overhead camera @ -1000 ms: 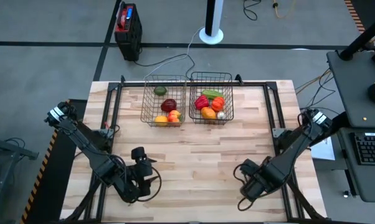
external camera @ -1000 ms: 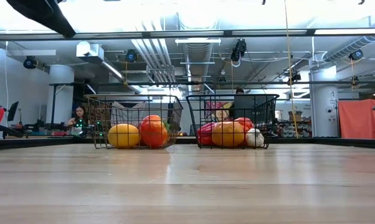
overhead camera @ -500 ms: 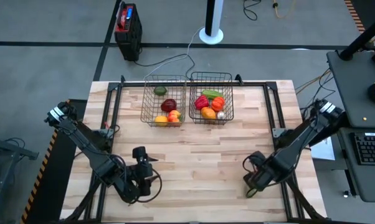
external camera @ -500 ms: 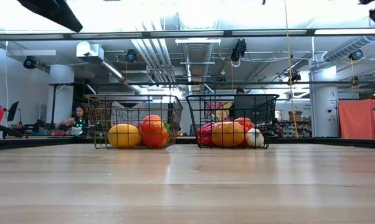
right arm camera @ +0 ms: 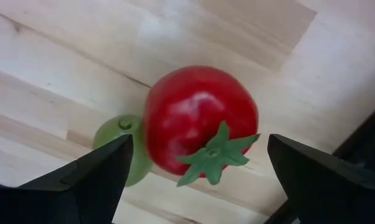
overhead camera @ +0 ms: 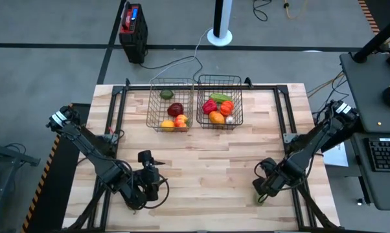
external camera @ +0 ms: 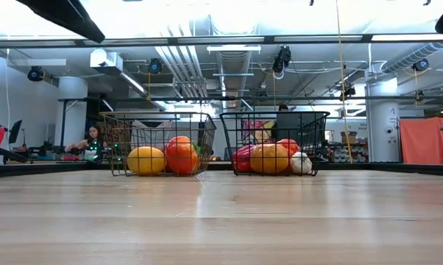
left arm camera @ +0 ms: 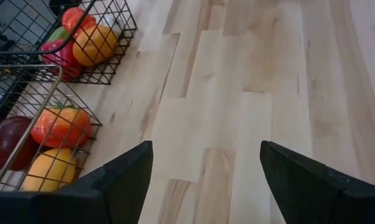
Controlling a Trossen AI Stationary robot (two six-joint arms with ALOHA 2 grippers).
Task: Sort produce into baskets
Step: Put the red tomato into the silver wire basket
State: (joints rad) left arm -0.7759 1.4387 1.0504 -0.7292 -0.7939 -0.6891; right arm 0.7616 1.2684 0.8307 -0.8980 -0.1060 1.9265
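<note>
We found the right gripper (right arm camera: 194, 180) open above a red tomato (right arm camera: 200, 127) touching a green fruit (right arm camera: 122, 146); the left gripper (left arm camera: 206, 180) waited open.

Right gripper's left finger hides much of the green fruit (right arm camera: 124, 148) beside the red tomato. In the high view the right gripper (overhead camera: 262, 191) covers both almost wholly. Left basket (left arm camera: 25, 124) cut off at the left wrist picture's edge; its pieces can be made out overhead.

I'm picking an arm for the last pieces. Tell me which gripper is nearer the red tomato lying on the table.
Right. The right gripper hangs open directly over the red tomato near the table's right front edge. The left gripper is open at the left front, far across the table from it.
</note>
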